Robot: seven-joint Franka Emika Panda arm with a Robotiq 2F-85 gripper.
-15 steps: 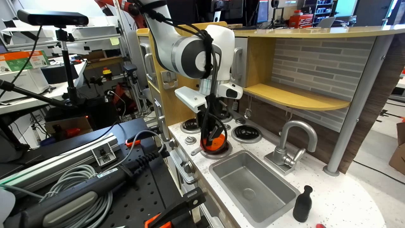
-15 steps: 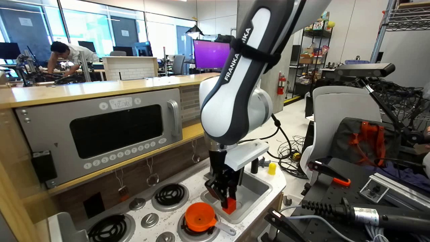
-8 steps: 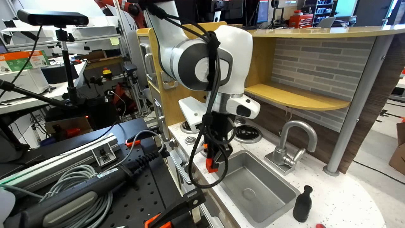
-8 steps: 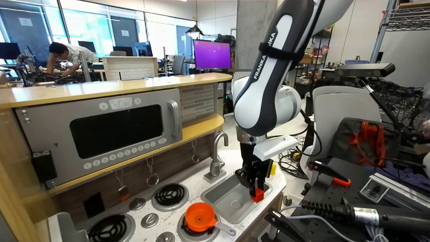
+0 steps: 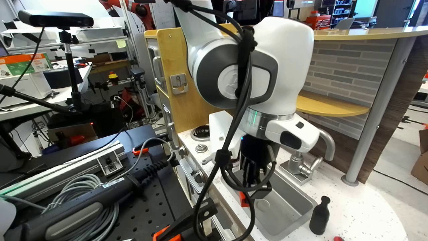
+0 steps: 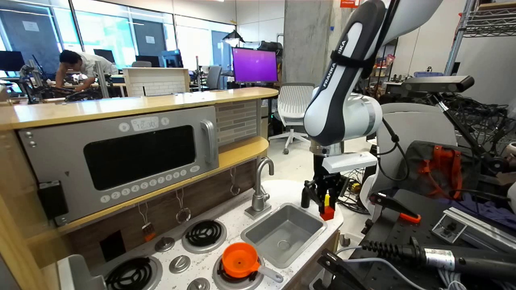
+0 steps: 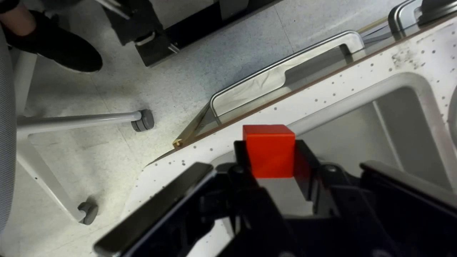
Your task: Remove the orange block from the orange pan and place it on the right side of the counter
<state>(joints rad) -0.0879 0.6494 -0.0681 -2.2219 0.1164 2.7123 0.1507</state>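
Fingers (image 7: 307,160) are pressed on the red-orange block (image 7: 270,155), just carried right, away from the orange pan (image 6: 240,260), to the right end of the sink (image 6: 279,231); next, it should be put on the worktop (image 5: 364,207).

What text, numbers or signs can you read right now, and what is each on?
"FRANKA": robot arm
"IKA", start hidden by strap: same arm
"12:30": microwave display
"1234567890": microwave buttons
Too small or blurred: oval button, door papers, red sign, device label, orange-green box
Wrist view: none
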